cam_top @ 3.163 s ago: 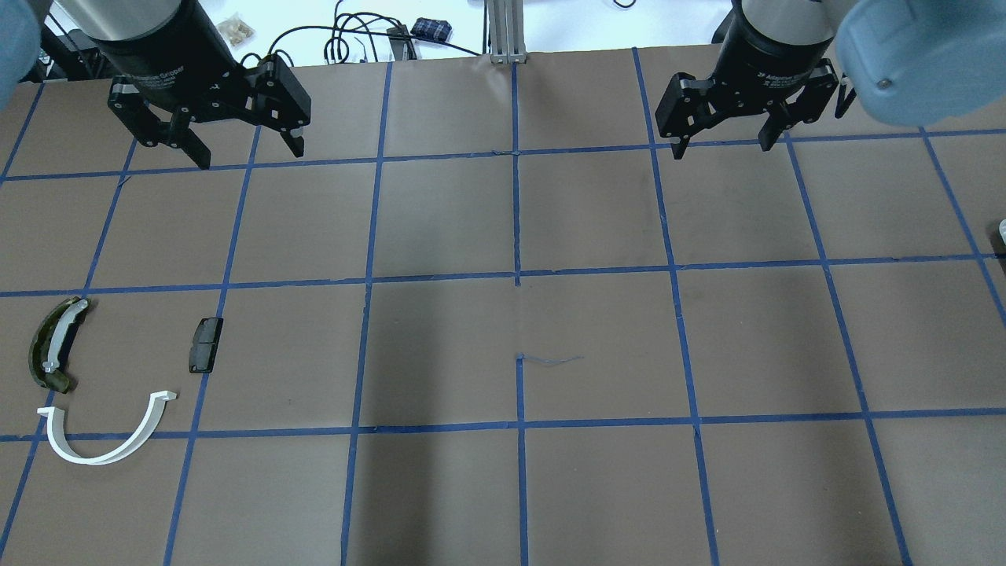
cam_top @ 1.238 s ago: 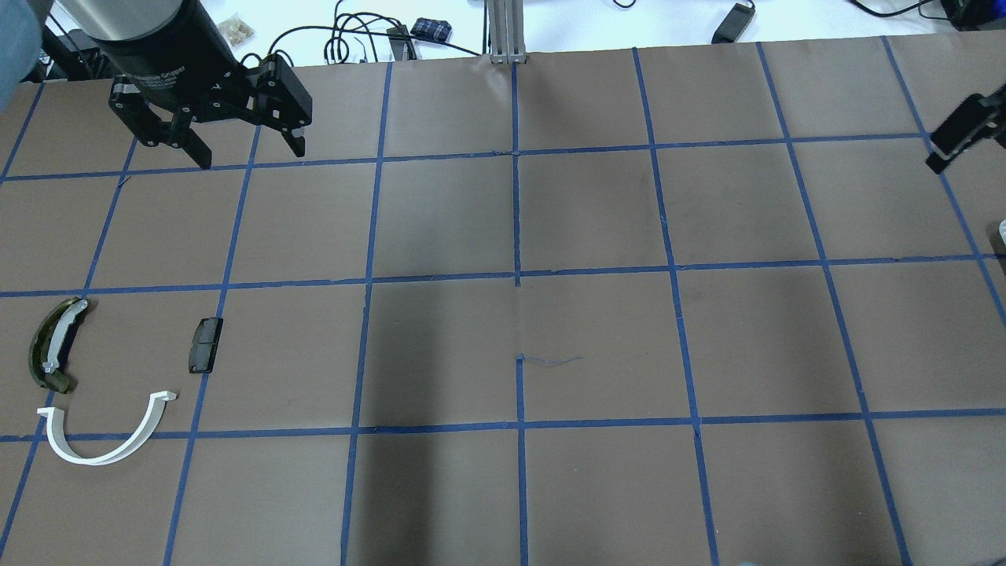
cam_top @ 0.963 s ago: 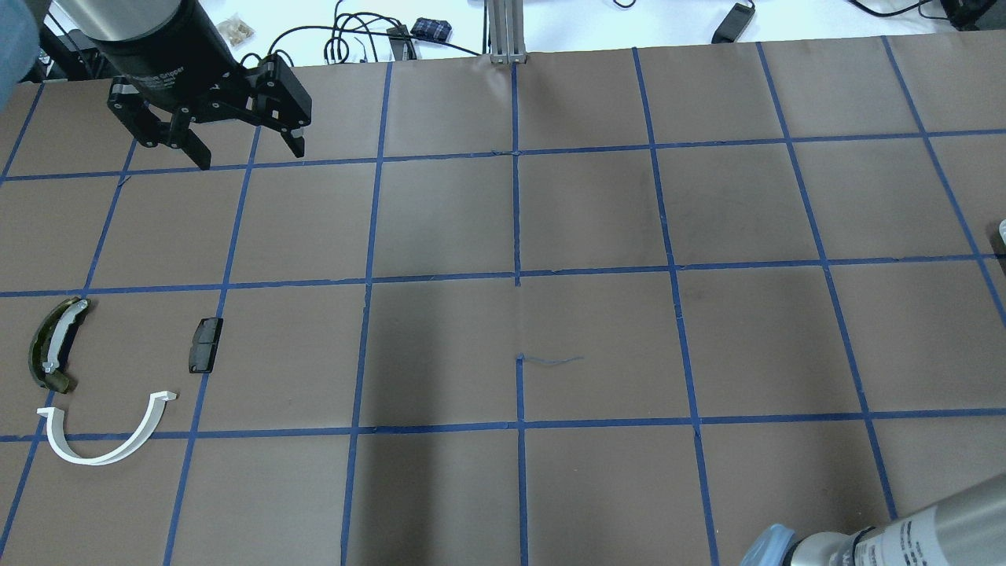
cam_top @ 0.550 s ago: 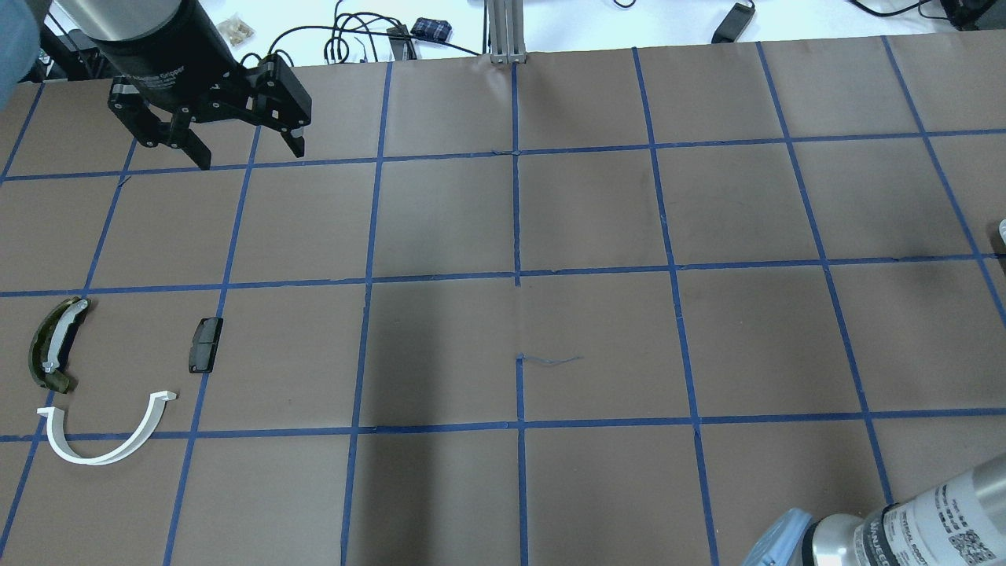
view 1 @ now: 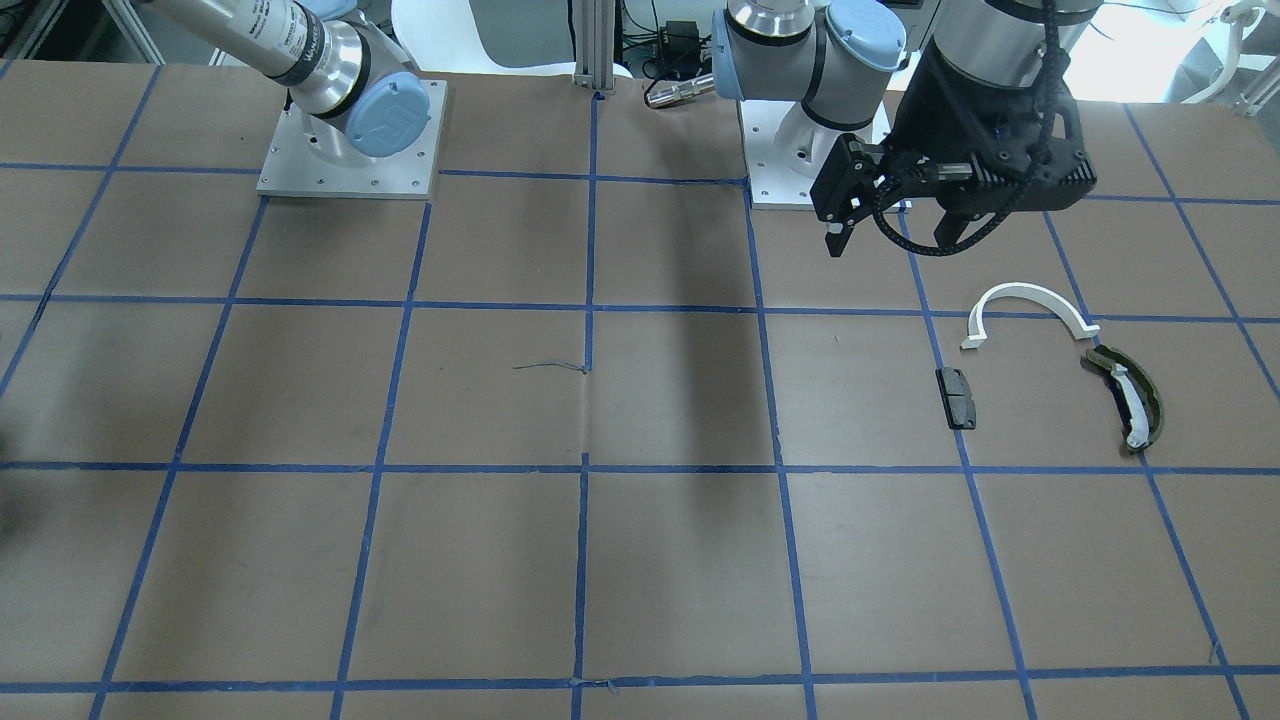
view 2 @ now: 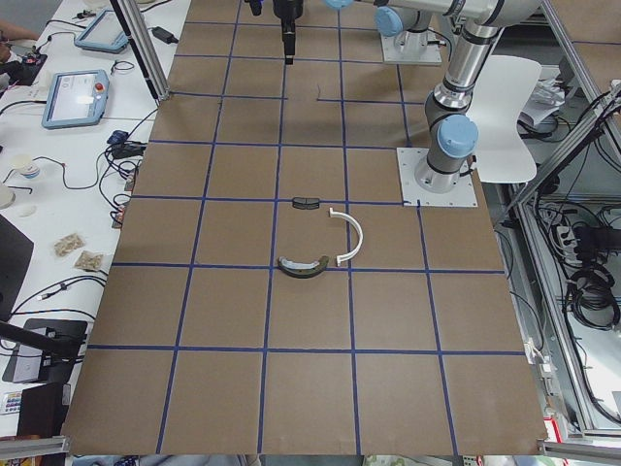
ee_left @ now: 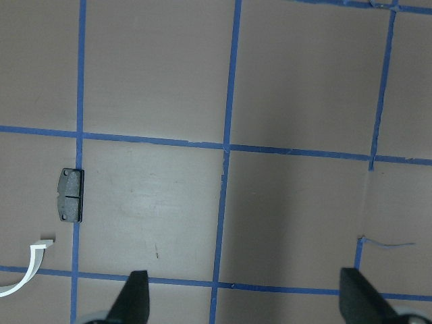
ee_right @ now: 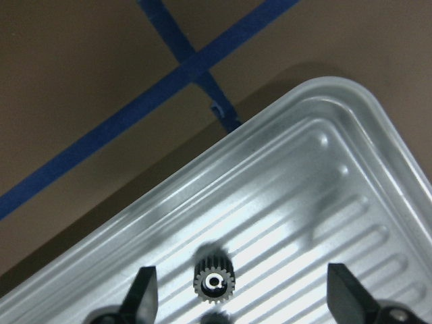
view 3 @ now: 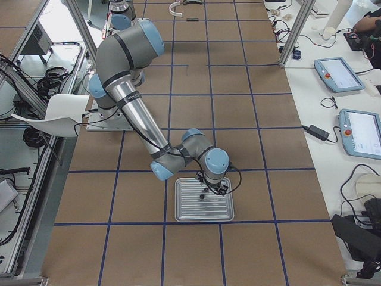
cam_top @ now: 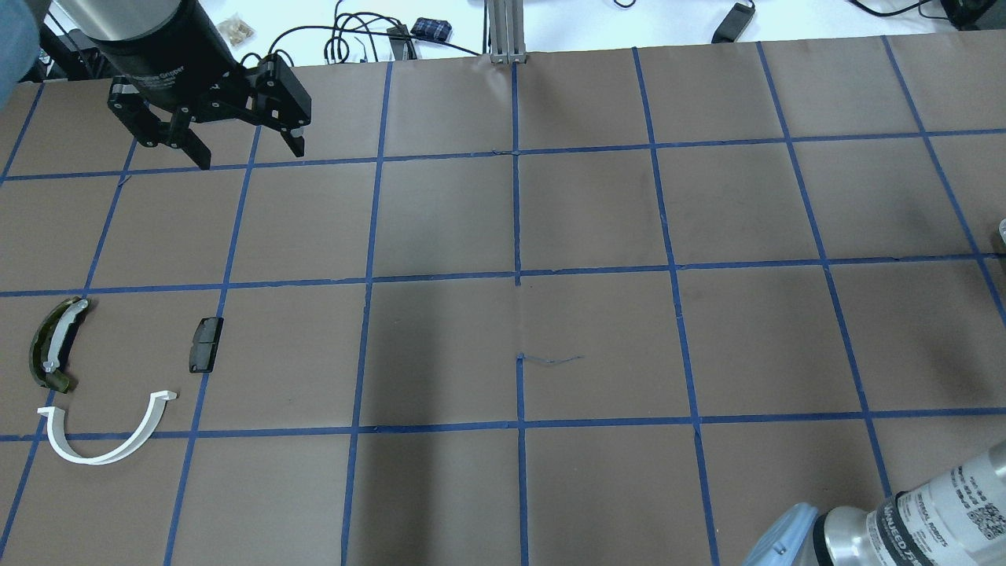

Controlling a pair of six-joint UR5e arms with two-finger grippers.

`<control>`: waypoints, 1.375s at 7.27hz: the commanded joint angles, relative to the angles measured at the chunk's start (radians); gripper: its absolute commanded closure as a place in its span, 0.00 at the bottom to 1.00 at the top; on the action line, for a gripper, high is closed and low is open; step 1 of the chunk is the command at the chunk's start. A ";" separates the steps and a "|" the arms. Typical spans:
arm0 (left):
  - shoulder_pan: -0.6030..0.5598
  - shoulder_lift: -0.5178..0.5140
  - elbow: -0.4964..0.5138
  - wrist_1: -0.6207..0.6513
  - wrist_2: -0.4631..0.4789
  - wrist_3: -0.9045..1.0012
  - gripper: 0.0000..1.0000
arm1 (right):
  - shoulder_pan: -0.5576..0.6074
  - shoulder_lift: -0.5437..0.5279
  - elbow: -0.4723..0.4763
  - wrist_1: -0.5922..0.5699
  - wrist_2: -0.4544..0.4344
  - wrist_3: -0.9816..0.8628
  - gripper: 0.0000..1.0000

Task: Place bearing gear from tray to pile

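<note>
The bearing gear (ee_right: pixel 214 281), small, dark and toothed, lies in the ribbed metal tray (ee_right: pixel 324 202) on the table, toward its right end (view 3: pixel 204 199). My right gripper (ee_right: pixel 244 297) hangs open just above the tray, with the gear between its fingers. The pile lies at the left: a white half-ring (cam_top: pixel 106 440), an olive curved piece (cam_top: pixel 51 346) and a dark block (cam_top: pixel 206 344). My left gripper (cam_top: pixel 247 153) is open and empty, held high beyond the pile. The block (ee_left: pixel 70 194) also shows in the left wrist view.
A second small dark part (ee_right: pixel 212 317) sits right below the gear in the tray. My right arm's elbow (cam_top: pixel 904 527) juts into the overhead view's bottom right corner. An aluminium post (cam_top: pixel 503 31) stands at the far edge. Tablets (view 3: pixel 339 74) lie on the side bench.
My right gripper has swung away from the far right of the table and out of the overhead view; its arm now shows at the bottom right. The left arm and the pile are still.
</note>
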State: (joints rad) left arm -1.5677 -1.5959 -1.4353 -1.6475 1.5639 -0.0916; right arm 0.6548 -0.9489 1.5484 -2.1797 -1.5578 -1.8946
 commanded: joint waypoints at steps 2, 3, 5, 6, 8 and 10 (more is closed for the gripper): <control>0.000 -0.001 0.001 0.002 -0.001 0.000 0.00 | -0.003 0.016 0.002 -0.003 -0.005 -0.018 0.49; 0.000 -0.001 0.001 0.000 -0.001 0.001 0.00 | -0.004 0.013 0.002 -0.005 -0.010 -0.018 0.63; 0.000 -0.001 0.001 0.000 -0.001 0.001 0.00 | -0.004 -0.004 0.001 0.012 -0.019 -0.003 1.00; 0.001 -0.001 0.003 0.002 -0.001 0.001 0.00 | -0.003 -0.037 0.006 0.032 -0.015 0.024 1.00; 0.002 -0.001 0.003 0.002 -0.001 0.003 0.00 | 0.050 -0.193 0.007 0.214 0.010 0.243 1.00; 0.001 0.002 -0.002 0.000 -0.001 0.003 0.00 | 0.248 -0.330 0.007 0.357 0.021 0.540 1.00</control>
State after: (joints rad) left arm -1.5662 -1.5949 -1.4345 -1.6462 1.5631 -0.0882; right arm 0.7849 -1.1966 1.5552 -1.9119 -1.5437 -1.5412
